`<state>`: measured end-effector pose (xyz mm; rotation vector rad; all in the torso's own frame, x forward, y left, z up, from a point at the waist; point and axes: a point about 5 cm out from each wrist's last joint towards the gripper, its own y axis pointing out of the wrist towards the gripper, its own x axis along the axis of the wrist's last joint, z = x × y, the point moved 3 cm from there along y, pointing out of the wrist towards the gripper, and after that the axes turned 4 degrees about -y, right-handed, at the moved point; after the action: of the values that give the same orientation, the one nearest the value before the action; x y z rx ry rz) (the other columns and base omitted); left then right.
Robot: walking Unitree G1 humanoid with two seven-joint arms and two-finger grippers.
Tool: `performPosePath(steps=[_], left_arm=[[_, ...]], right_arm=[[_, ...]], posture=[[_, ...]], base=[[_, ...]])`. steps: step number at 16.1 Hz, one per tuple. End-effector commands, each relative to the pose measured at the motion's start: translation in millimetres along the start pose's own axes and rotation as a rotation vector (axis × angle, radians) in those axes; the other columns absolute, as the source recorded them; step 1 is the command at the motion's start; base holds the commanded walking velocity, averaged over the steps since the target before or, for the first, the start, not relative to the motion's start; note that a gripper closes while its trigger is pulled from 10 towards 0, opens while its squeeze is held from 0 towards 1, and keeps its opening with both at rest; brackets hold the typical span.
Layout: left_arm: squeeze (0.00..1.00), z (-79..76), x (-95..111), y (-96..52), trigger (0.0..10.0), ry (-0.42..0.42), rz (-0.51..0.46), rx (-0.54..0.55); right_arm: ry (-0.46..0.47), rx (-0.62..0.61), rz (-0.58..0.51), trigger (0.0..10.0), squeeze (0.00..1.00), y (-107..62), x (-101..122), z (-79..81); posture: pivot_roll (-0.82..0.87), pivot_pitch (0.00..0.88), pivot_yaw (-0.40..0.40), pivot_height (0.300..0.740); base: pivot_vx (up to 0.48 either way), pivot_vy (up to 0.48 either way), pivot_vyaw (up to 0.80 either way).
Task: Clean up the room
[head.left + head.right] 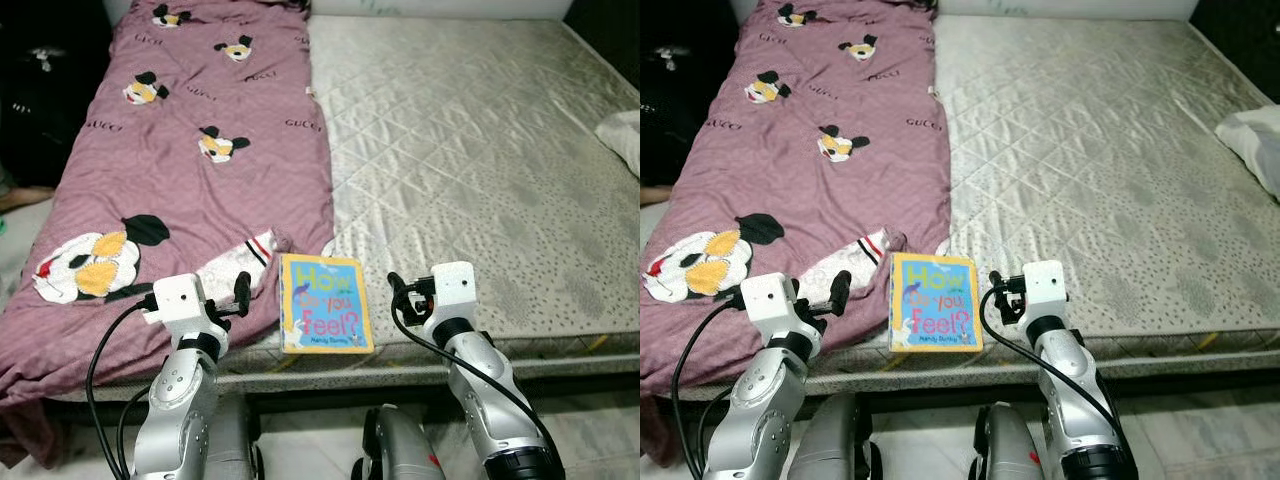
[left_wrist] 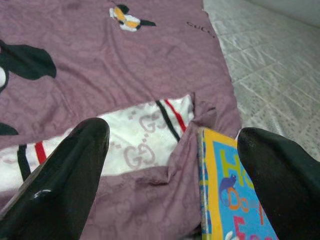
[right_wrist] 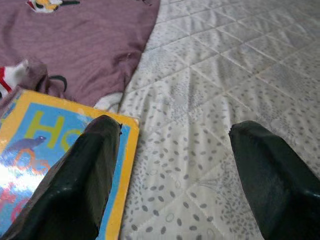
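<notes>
Book (image 1: 325, 302) "How Do You Feel?" lies flat at the near edge of the mattress (image 1: 470, 150), cover up, its far-left corner touching the hem of the pink blanket (image 1: 200, 130). Blanket covers the left side of the bed, printed with cartoon mouse heads; a white striped patch (image 2: 135, 140) is turned up just at 10 o'clock from the book. Left gripper (image 1: 240, 292) hovers at 9 o'clock of the book, over the blanket edge, jaws released, nothing between them. Right gripper (image 1: 396, 296) sits at 3 o'clock of the book over bare mattress, jaws also spread, empty. White pillow (image 1: 625, 135) at the far right edge of the bed.
</notes>
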<state>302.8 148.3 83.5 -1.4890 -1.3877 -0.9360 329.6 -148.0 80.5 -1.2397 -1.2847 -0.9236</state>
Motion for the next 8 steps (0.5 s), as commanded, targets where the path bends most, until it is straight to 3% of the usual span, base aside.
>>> performPosePath(steps=[1,4,8], left_arm=[[0.00,0.4,-7.9,-2.5,10.0,-0.004,0.029,0.020],[0.00,18.3,-4.0,-2.6,10.0,-0.058,0.008,0.143],[0.00,28.8,-3.7,4.0,10.0,-0.031,0.027,0.167]], right_arm=[[-0.001,-0.002,0.011,10.0,0.00,-2.5,-3.9,-1.9],[-0.011,-0.012,0.015,10.0,0.00,-2.3,-4.8,-4.2],[-0.015,-0.014,0.018,10.0,0.00,-1.9,-5.2,-5.6]], posture=[[0.00,0.180,-0.026,0.585],[-0.01,0.181,-0.026,0.575],[-0.01,0.181,-0.026,0.575]], base=[[0.000,0.000,0.00],[0.000,0.000,0.00],[0.000,0.000,0.00]])
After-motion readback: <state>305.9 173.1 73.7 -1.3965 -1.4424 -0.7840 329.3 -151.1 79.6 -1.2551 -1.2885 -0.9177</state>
